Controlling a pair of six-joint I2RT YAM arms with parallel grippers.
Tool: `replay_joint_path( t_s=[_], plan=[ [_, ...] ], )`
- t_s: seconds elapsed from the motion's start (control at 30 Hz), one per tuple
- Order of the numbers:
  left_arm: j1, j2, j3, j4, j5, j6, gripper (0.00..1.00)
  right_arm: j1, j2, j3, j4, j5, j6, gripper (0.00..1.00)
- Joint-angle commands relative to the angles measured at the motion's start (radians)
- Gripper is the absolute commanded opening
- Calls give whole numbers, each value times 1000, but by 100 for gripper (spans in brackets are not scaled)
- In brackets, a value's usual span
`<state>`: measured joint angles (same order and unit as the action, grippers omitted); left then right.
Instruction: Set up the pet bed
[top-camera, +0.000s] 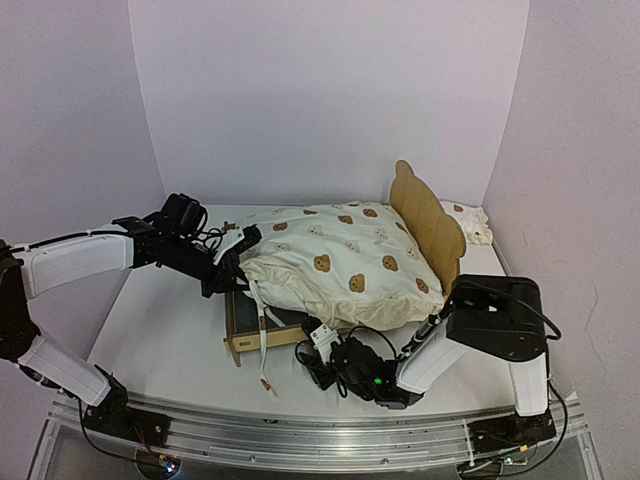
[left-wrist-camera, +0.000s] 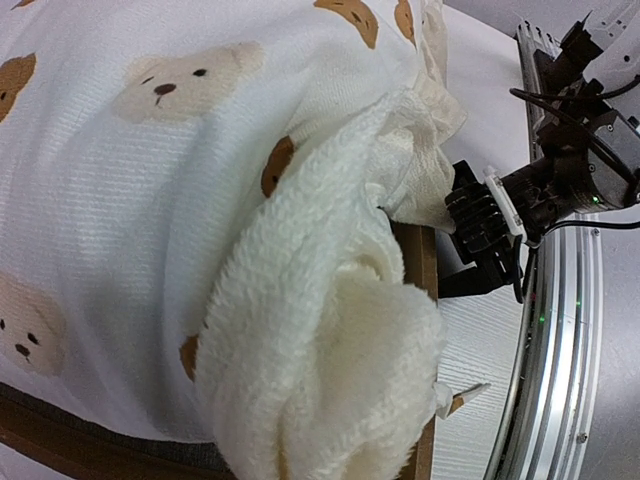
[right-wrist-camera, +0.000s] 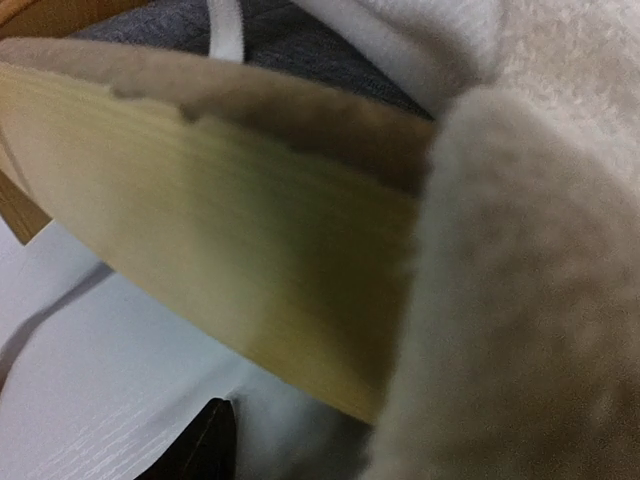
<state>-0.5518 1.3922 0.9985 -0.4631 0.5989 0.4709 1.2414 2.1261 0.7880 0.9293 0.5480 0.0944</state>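
Note:
The pet bed (top-camera: 432, 218) stands mid-table, its bear-ear headboard upright at the right and its low plywood rail (top-camera: 248, 341) at the near left. A cream bear-print cushion (top-camera: 345, 262) lies bunched on it, and a tie string (top-camera: 263, 350) hangs over the rail. My left gripper (top-camera: 237, 252) is shut on the cushion's left corner. In the left wrist view the fleece underside (left-wrist-camera: 320, 370) hides its fingers. My right gripper (top-camera: 313, 346) sits low at the bed's near rail (right-wrist-camera: 200, 220). Only one dark fingertip (right-wrist-camera: 205, 445) shows, well off to the left, with fleece (right-wrist-camera: 530, 300) beside it.
A small ruffled bear-print pillow (top-camera: 476, 224) lies behind the headboard in the back right corner. Pale walls close in the table on three sides. A metal mounting rail (top-camera: 300, 432) runs along the near edge, close to the right gripper (left-wrist-camera: 482, 225).

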Motion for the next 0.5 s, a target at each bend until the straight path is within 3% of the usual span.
replay_joint_path(
  t_s=[0.0,0.07,0.27,0.37,0.47],
  plan=[
    [-3,-10,0,7,6,2,0,-17,68,61,148,48,-17,52],
    [-3,-9,0,8,6,2,0,-22,87,83,151,30,-20,49],
    [-3,-11,5,-10,2,16,0,-27,49,24,149,-51,-14,1],
    [-3,-16,-6,-45,8,63,0,-16,-33,-64,70,-120,34,0],
    [-4,-29,-31,-119,-7,183,0,31,-178,-119,-184,-211,51,0]
  ],
)
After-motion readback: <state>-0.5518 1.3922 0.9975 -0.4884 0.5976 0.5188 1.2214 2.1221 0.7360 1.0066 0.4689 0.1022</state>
